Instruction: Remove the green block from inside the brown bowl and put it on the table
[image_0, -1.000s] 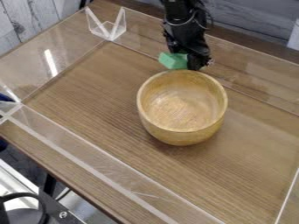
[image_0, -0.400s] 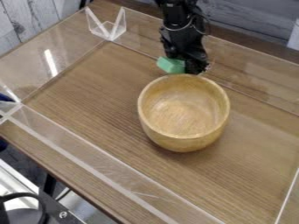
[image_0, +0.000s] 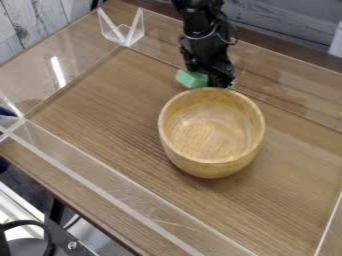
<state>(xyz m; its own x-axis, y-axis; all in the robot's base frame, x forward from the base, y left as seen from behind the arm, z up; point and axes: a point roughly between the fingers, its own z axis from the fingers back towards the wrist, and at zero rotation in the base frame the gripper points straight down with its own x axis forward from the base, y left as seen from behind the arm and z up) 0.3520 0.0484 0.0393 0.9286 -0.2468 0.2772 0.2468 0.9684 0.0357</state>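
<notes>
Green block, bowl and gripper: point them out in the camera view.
Block (image_0: 187, 77): camera view, its exposed left part.
Bowl (image_0: 164, 130): camera view, left outer wall.
Gripper (image_0: 210, 75): camera view, between its fingertips.

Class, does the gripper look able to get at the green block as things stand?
Probably yes: the gripper is already at the green block, outside the bowl.

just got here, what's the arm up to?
The black gripper is clamped on the small green block, just beyond the rim of the brown bowl on the side away from the camera. The block is out of the bowl, and nothing shows inside it. From this one view I can't tell whether the block already rests on the wooden table or hangs slightly above it; it hasn't been let go.
</notes>
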